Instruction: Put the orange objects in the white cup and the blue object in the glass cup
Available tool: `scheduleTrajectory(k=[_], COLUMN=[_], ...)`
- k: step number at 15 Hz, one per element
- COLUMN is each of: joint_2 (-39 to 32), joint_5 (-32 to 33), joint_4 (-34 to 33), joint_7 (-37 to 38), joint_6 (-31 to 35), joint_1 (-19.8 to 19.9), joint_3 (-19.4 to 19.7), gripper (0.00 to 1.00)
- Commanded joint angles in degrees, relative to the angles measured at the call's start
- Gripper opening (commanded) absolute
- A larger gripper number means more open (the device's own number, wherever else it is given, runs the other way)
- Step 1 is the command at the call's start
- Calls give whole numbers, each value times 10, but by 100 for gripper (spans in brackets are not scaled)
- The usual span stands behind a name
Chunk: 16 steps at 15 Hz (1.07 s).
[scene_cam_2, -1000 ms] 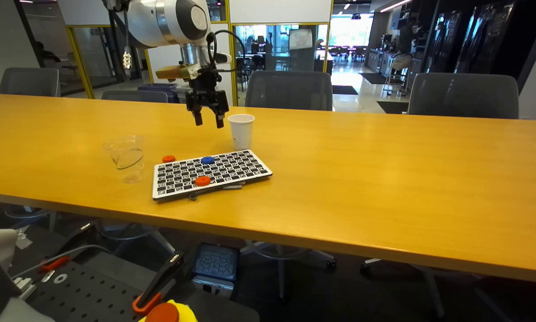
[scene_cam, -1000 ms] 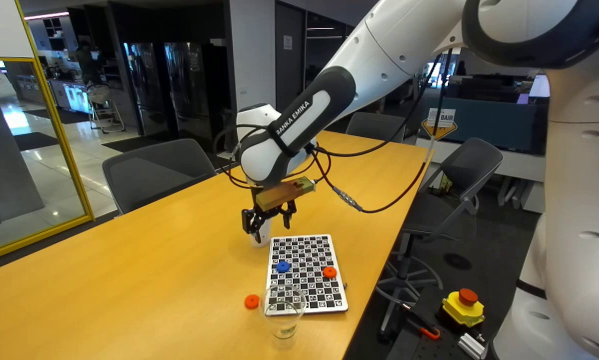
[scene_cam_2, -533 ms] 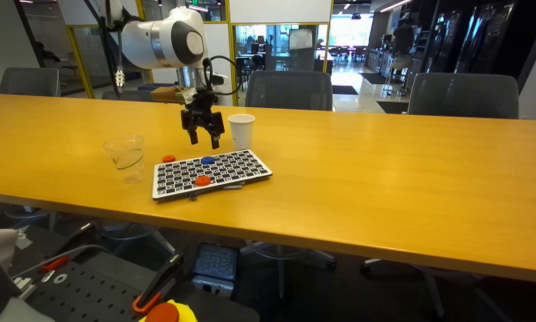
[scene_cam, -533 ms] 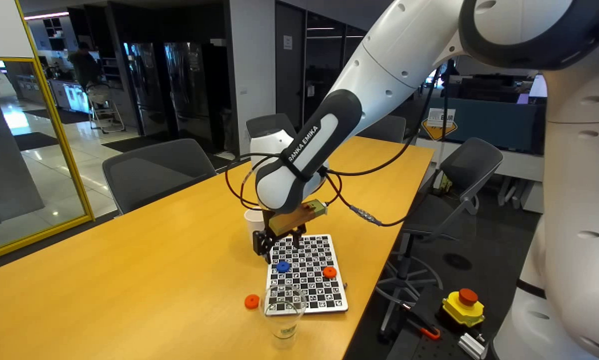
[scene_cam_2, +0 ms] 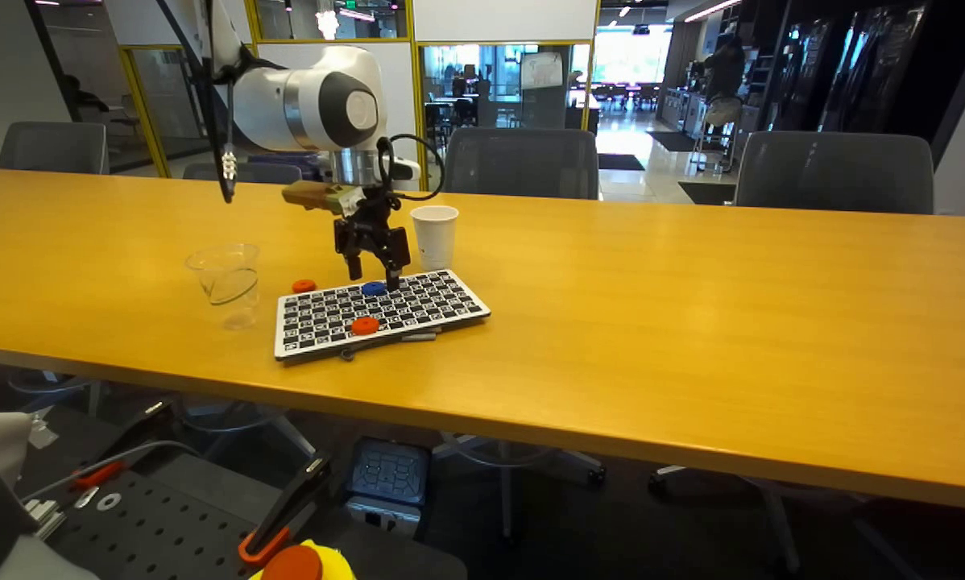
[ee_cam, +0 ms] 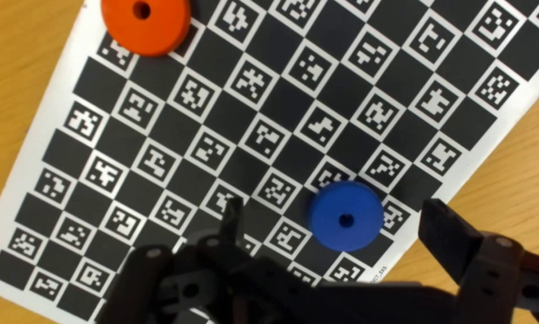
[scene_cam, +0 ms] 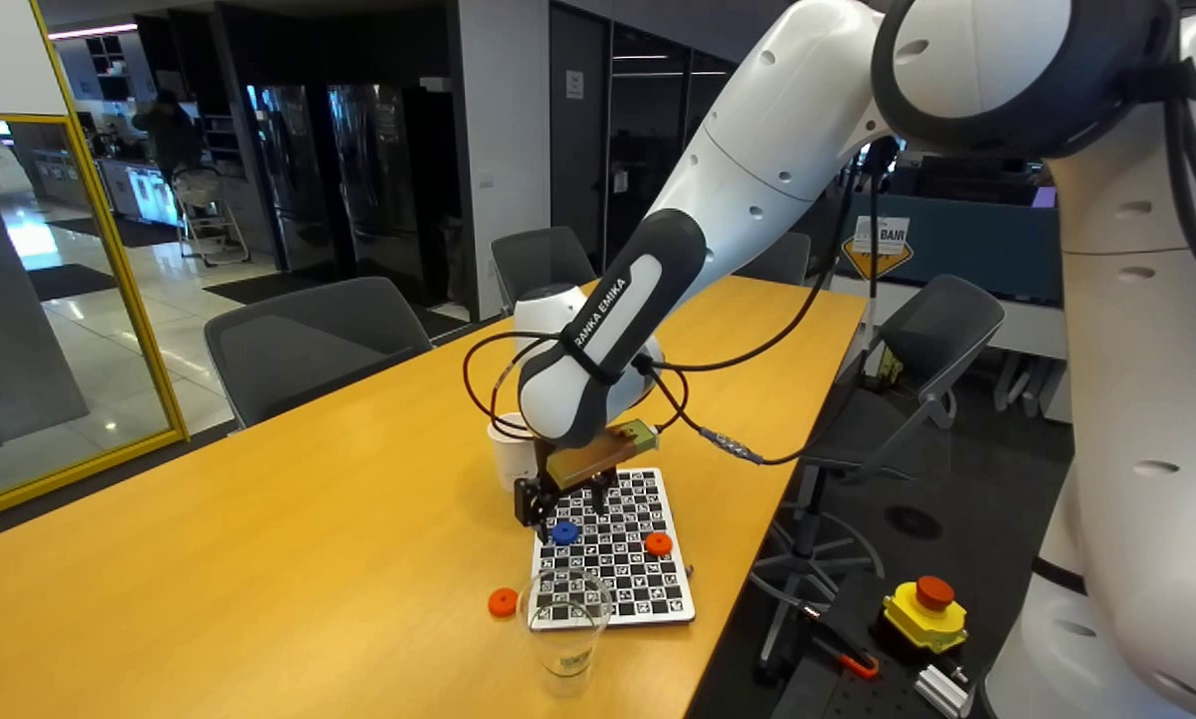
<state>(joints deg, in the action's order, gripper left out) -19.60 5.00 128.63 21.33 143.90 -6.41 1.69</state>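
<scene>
One blue disc (ee_cam: 343, 210) on the checkered board (scene_cam_2: 442, 296), at 12 o'clock of its centre in an exterior view. My end effector (scene_cam_2: 374, 279) is spread, holding nothing: fingers (ee_cam: 448, 234) at the disc's 9 and 3 o'clock in the wrist view, no contact. I judge it light, stiff, maybe slick; pinch opposite rims. Lies flat, hole up; round, no long axis.

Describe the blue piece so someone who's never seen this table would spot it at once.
On the wooden table is a white-edged checkered board. On it, shown between the open jaws in the wrist view, lies a blue disc with a central hole. An orange disc shares the board and another orange disc lies on the table beside it; this is the only blue one.
</scene>
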Motion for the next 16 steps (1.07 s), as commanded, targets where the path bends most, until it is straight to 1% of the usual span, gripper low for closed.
scheduleTrajectory(k=[1,11,12,13,14,15,16], joint_2=[-15,-24,-24,-24,-24,-23,-22], joint_5=[-25,-38,-42,-47,-54,-64,-70], joint_4=[-18,-21,-21,-21,-22,-22,-23], joint_7=[-32,-52,-57,-64,-72,-82,-89], joint_6=[12,26,26,24,20,15,11], joint_1=[11,14,16,18,22,25,28], joint_3=[-7,-7,-9,-12,-15,-19,-21], gripper=[100,100,75,73,66,56,49])
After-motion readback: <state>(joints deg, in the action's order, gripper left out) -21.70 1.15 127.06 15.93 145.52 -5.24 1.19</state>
